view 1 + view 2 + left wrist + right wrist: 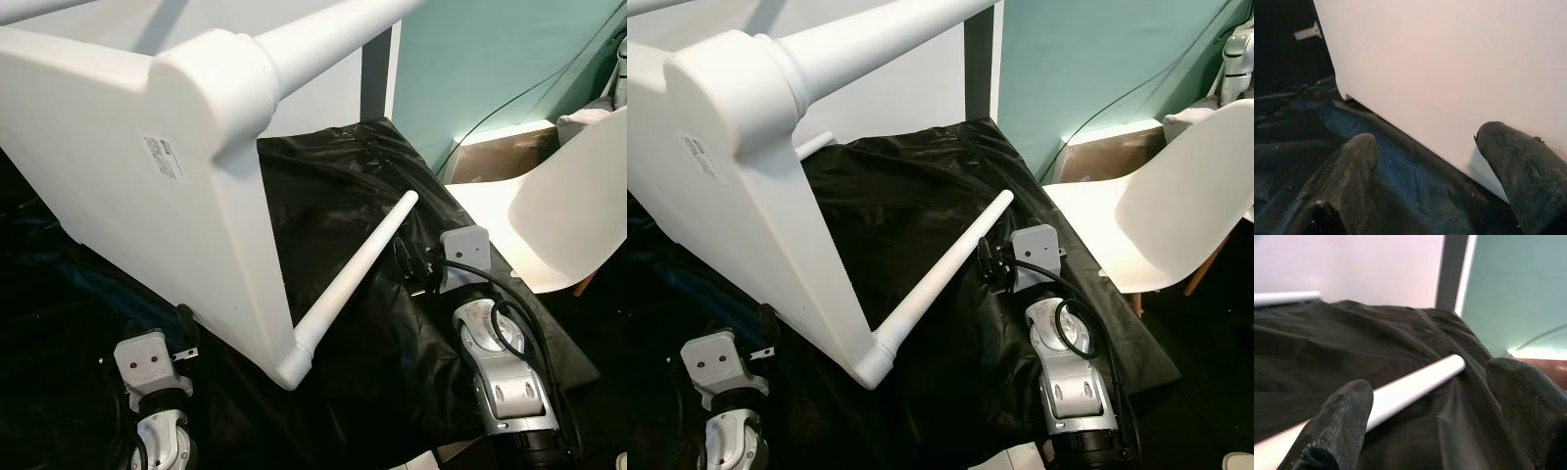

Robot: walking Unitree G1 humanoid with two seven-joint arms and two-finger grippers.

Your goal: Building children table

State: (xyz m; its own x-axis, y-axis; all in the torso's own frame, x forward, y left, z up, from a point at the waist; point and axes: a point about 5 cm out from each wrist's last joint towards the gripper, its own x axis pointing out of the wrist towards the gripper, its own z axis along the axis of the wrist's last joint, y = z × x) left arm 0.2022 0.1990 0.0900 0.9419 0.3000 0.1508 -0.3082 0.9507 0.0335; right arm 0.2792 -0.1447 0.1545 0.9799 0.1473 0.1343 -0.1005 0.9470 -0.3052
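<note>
The white children's table (127, 166) stands tipped on its side on a black plastic sheet (333, 206), its flat top slanting up and away from me. It is smooth, matte white, with rounded corners and a small printed label (164, 157) on the top face. One thick leg (323, 34) runs out from the upper corner socket; a second, tapered leg (358, 269) juts from the lowest corner and lies out across the sheet.

My left hand (1425, 171) sits low beside the tabletop's bottom edge — its two black fingers (1347, 171) spread wide, one of them close against the white panel, gripping nothing. My right hand (1430, 411) is held beside the tapered leg near its tip, fingers (1337, 426) wide apart, the leg lying beyond them without being clamped.

My left wrist view adds a small white peg (1308, 33) lying on the dark sheet beyond the panel's corner. My right wrist view catches another white leg (1283, 297) against the pale wall. My head views take in a white chair (1156, 211) to my right and a teal wall (490, 59).
</note>
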